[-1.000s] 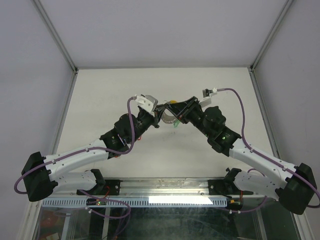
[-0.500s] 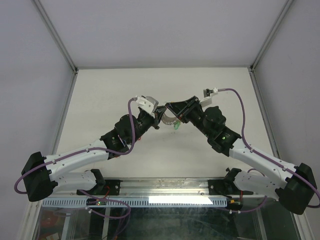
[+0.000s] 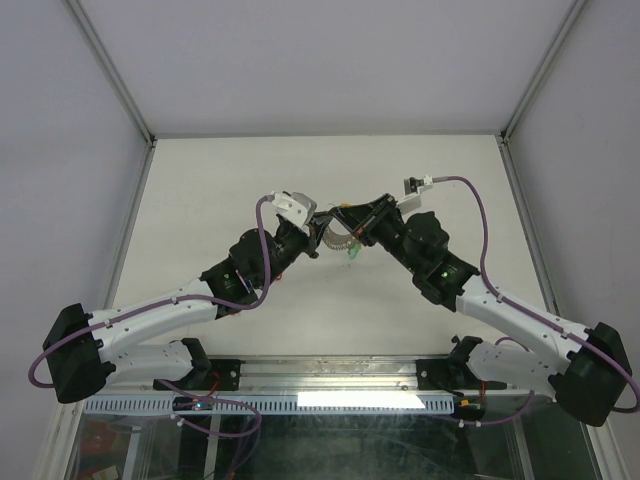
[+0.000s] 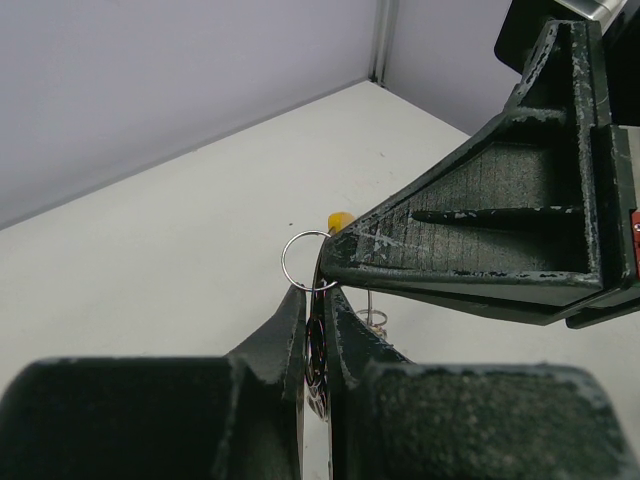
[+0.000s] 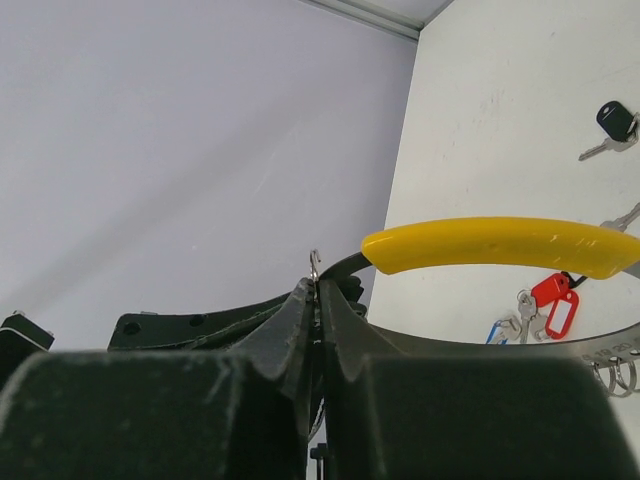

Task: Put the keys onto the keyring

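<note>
Squeezing tighter than before, our right gripper [image 5: 315, 285] is pinching shut.
We are clamping the keyring [image 4: 284, 262] with our left gripper [image 4: 318, 296], mid-frame.

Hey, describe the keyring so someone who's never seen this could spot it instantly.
In the left wrist view, find the left gripper at bottom centre. The keyring sticks up from its pinched fingertips, beside the pointed tip of the right gripper: a thin, bare silver wire circle, unlike the yellow piece behind it.

Left gripper [image 4: 318, 300] and right gripper [image 5: 316, 290] meet tip to tip above table [image 3: 220, 180] centre. Keyring [image 4: 284, 262] at left gripper tips, against right gripper tip. Keys [image 5: 548, 298] on table, apart.
</note>
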